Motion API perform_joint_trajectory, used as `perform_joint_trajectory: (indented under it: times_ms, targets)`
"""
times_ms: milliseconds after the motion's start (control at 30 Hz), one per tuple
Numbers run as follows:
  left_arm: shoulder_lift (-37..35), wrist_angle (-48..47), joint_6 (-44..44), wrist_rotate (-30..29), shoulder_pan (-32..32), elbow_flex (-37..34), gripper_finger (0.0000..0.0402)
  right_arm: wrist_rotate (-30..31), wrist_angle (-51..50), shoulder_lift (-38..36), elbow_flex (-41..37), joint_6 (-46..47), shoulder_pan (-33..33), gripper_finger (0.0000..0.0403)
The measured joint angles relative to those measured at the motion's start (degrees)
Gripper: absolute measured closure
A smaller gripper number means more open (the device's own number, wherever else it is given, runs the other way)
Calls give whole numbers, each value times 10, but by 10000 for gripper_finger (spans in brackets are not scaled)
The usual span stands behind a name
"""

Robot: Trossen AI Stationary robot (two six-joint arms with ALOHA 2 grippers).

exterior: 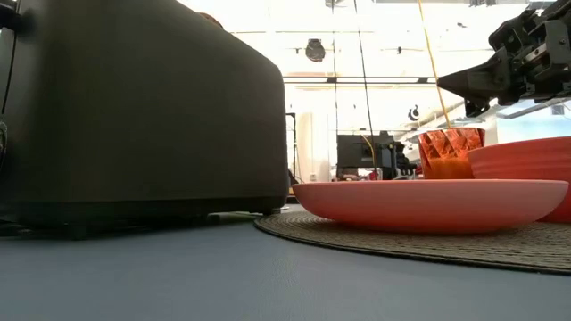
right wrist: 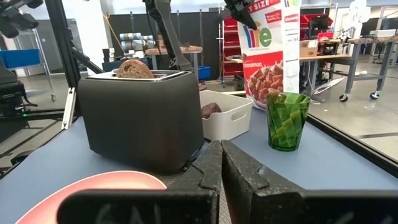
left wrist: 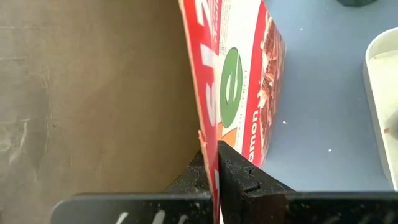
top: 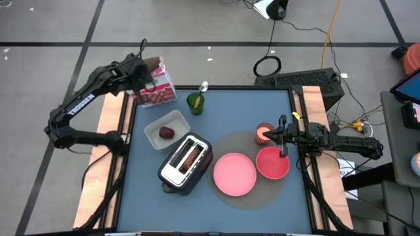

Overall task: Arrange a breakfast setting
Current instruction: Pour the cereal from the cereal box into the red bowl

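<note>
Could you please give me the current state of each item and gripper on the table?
left gripper: shut on the cereal box's top edge
cereal box: upright at the table's far left edge
right gripper: shut, empty, above the red cup
red bowl: empty
pink plate: empty
bread: in the toaster
toaster: upright
dark red fruit: in the white container
green cup: upright

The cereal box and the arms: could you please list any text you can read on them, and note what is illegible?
"TROSSEN": on the left arm.
"SIZE": top of the cereal box, right wrist view.
"innamon": partly cut off on the cereal box, right wrist view.
Large logo letters on the box: cropped, unreadable.
Small print on the box: too small.
</note>
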Motion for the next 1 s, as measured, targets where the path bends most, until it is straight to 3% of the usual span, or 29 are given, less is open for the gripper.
perform_joint_trajectory:
  times_ms: [633,1000]
  targets:
    - [-91,-1,-15,0,0,0,401,0,3,0,0,0,0,397]
    - [-129,0,-40,0,0,0,401,0,100,0,0,49,0,391]
